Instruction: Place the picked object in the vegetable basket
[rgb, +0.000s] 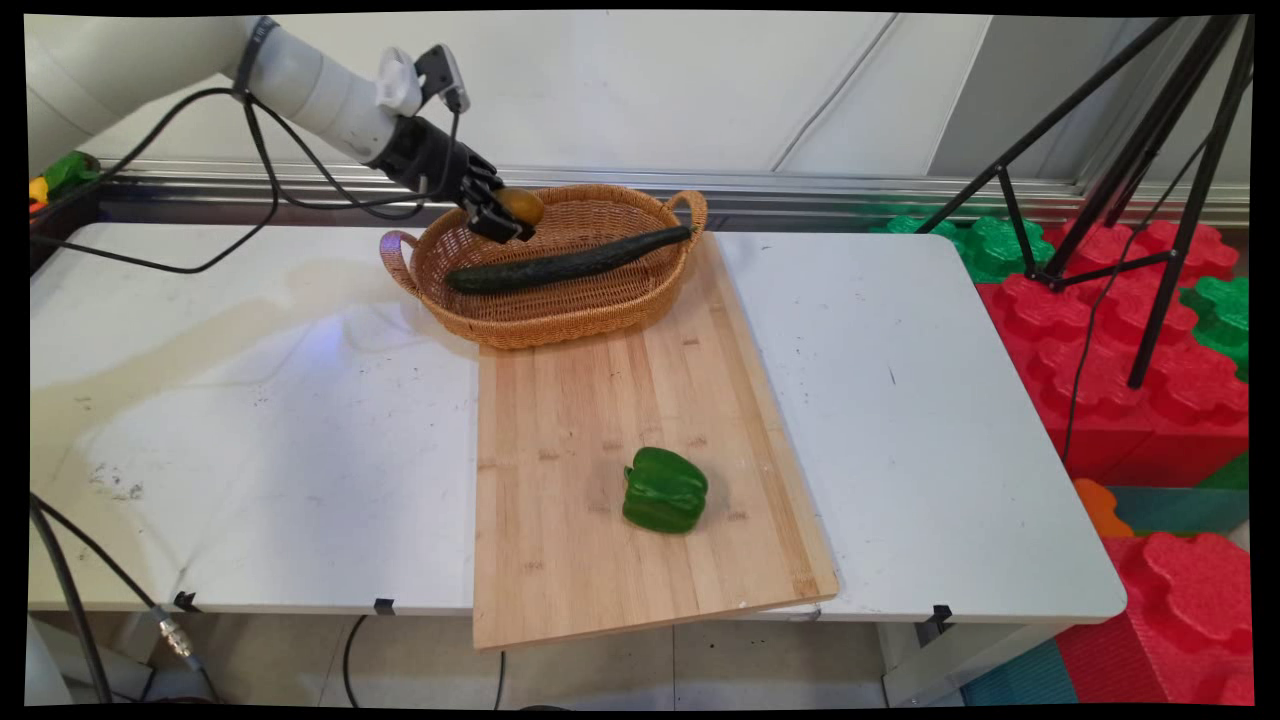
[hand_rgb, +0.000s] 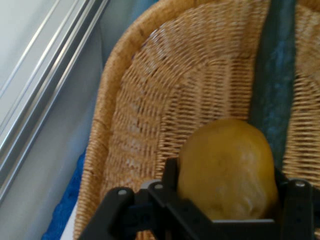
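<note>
Main view: the table (rgb: 250, 420) carries a wooden board (rgb: 600, 440) running from its middle to the 6 o'clock edge. On the board's far end, at 12 o'clock, stands a wicker basket (rgb: 560, 310) with a handle at each end. A cucumber (rgb: 570, 265) lies across the basket, its tip resting on the rim at 2 o'clock. A green pepper (rgb: 665, 490) sits on the board toward 6 o'clock, well apart from the basket. The gripper (rgb: 505, 215) hangs over the basket's 10 o'clock side, clamped on a potato (rgb: 522, 205). Hand view: the potato (hand_rgb: 227, 167) sits between the fingers (hand_rgb: 172, 175), above the basket (hand_rgb: 150, 100) floor, with the cucumber (hand_rgb: 272, 75) just beyond it at 12 o'clock
</note>
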